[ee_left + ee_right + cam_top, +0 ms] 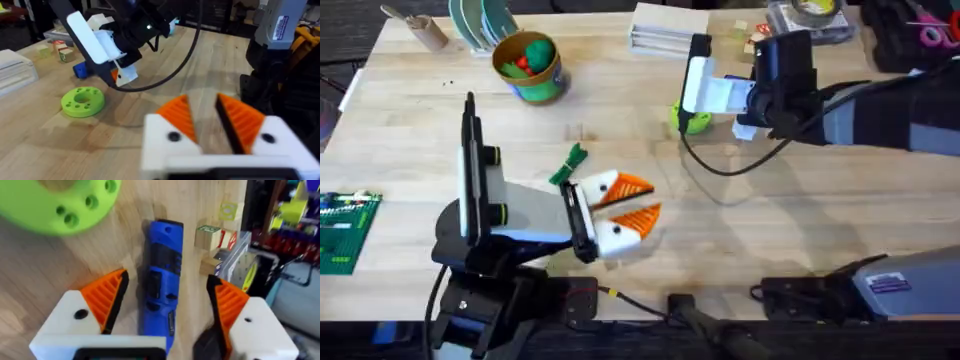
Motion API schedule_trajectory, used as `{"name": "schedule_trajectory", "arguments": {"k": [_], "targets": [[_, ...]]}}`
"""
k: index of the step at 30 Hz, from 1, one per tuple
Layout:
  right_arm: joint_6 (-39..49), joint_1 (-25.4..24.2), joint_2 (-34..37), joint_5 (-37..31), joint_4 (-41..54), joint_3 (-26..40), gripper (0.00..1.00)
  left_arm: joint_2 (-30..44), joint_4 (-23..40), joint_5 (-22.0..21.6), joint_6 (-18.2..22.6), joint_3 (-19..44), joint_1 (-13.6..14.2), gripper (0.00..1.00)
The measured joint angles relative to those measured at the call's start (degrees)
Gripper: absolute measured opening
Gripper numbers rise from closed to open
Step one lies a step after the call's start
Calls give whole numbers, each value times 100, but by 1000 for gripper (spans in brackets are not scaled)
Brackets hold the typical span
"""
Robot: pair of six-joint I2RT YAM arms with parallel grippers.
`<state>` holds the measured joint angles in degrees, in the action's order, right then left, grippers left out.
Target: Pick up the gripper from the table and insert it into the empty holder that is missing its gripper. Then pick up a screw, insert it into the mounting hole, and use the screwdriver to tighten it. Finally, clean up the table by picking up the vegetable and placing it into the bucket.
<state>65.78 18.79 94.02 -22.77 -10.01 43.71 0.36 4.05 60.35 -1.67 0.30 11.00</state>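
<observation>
The blue screwdriver (160,280) lies flat on the table between the open orange-tipped fingers of my right gripper (167,282), with a gap on both sides. That gripper (705,95) hangs over the far middle of the table, and the left wrist view shows the screwdriver (80,70) beneath it. My left gripper (648,198) is open and holds nothing, its orange pads (235,117) low over bare wood. The green vegetable (570,162) lies just behind it. The bucket (545,88) stands far left with a green and a red toy inside. The loose gripper, holder and screw are out of view.
A flat green disc (692,120) lies beside the right gripper. Small lettered blocks (210,232) sit past the screwdriver's tip. A green board (340,230) is at the left edge. White sheets (665,25) and plates (480,20) line the far edge. A black cable (720,165) loops mid-table.
</observation>
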Motion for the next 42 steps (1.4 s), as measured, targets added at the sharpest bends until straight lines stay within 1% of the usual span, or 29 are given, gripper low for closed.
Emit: {"name": "schedule_trajectory", "arguments": {"k": [1, 3, 4, 5, 6, 7, 8, 10, 11, 12, 13, 14, 17, 19, 20, 21, 22, 25, 28, 31, 34, 36, 39, 42], "targets": [[-182, 49, -4, -39, 15, -1, 991, 0, 0, -2, 4, 0, 0, 399], [-564, 132, -31, -71, 45, -6, 991, 0, 2, -5, -1, 0, 0, 628], [-776, 173, -58, -76, 68, -18, 994, 0, 2, -5, 2, 0, 0, 702], [-982, 213, -90, -71, 92, -36, 994, 0, 2, -8, -3, 0, 0, 741], [-1208, 251, -135, -52, 125, -57, 994, 0, 2, -8, -3, 0, 0, 750], [-1439, 285, -198, -22, 163, -88, 994, 0, 4, -8, -7, 0, 0, 716], [-1624, 308, -264, -1, 193, -121, 993, 0, 7, -10, -15, 0, 0, 606], [-1988, 349, -452, 34, 242, -171, 993, 0, 2, -12, -7, 0, 0, 257], [-2140, 354, -566, 43, 244, -182, 993, 0, 2, -12, -7, 0, 0, 134], [-2296, 354, -706, 56, 239, -185, 992, 0, 0, -12, 20, 0, 0, 37], [-2458, 354, -873, 58, 235, -185, 993, 0, 0, -12, 15, 0, 0, 11], [-2591, 354, -1017, 58, 235, -185, 993, 0, 2, -14, 48, 0, 0, 47], [-3082, 354, -1527, 81, 229, -185, 994, 0, 3, -14, 33, 0, 0, 495], [-3480, 354, -1839, 112, 190, -185, 994, 0, 2, -14, 34, 0, 0, 816], [-3692, 354, -1974, 123, 161, -185, 994, 0, 2, -14, 16, 0, 0, 948], [-3902, 354, -2091, 128, 125, -185, 994, 0, 4, -14, 17, 0, 0, 980], [-4134, 354, -2198, 143, 95, -185, 993, 1, 2, -14, 17, 0, 0, 989], [-4920, 354, -2446, 147, 9, -185, 993, 0, 2, -15, 15, 0, 0, 992], [-5645, 354, -2507, 147, -23, -184, 994, 0, -2, -84, 15, 0, 0, 993], [-6258, 354, -2490, 165, -1, -185, 994, 0, 0, -261, -23, 4, 0, 993], [-6631, 354, -2490, 165, -3, -185, 994, 0, 120, -610, -276, 47, 0, 993], [-6779, 354, -2491, 165, -2, -185, 993, 0, 536, -952, -428, 280, 0, 993], [-6905, 354, -2490, 165, -3, -185, 994, 3, 1429, -1604, -558, 839, 0, 993], [-7023, 354, -2491, 165, -3, -185, 994, 130, 2447, -2434, -622, 1665, 0, 993]]}}
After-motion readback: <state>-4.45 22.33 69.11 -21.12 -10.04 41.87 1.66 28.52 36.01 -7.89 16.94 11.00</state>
